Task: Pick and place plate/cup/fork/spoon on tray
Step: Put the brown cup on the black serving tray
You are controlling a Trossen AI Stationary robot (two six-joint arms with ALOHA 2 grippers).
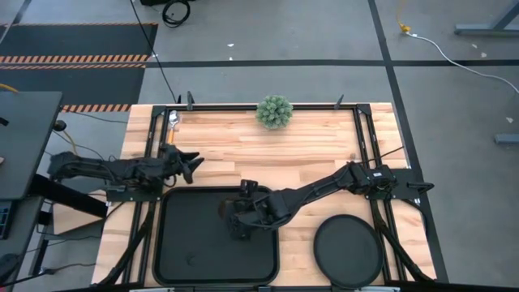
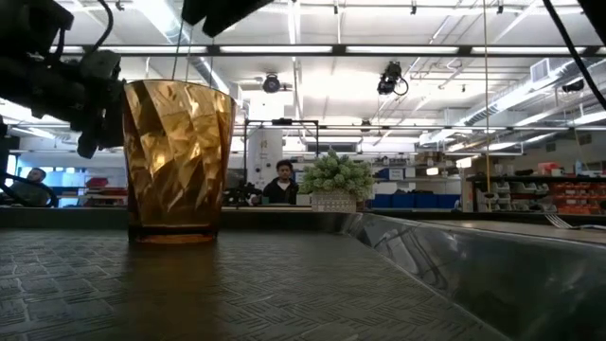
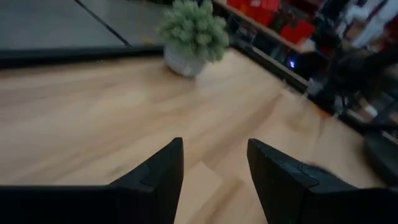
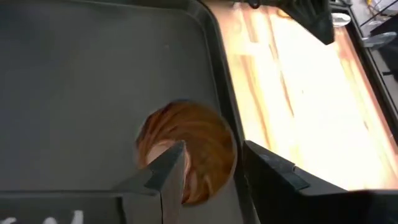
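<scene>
The amber cup (image 2: 178,161) stands upright on the black tray (image 1: 190,243), close to the tray's rim on the side nearest the potted plant. The right gripper (image 1: 237,217) hovers over the cup; in its wrist view one finger (image 4: 166,171) is over the cup's mouth (image 4: 186,152) and the other is outside the wall, the jaws apart and not clamping it. The plate lies on the wooden table (image 1: 308,150), just beside the tray. The left gripper (image 1: 191,166) waits above the table just off the tray's far edge, its jaws parted and empty, pointing toward the small potted plant (image 1: 274,112).
</scene>
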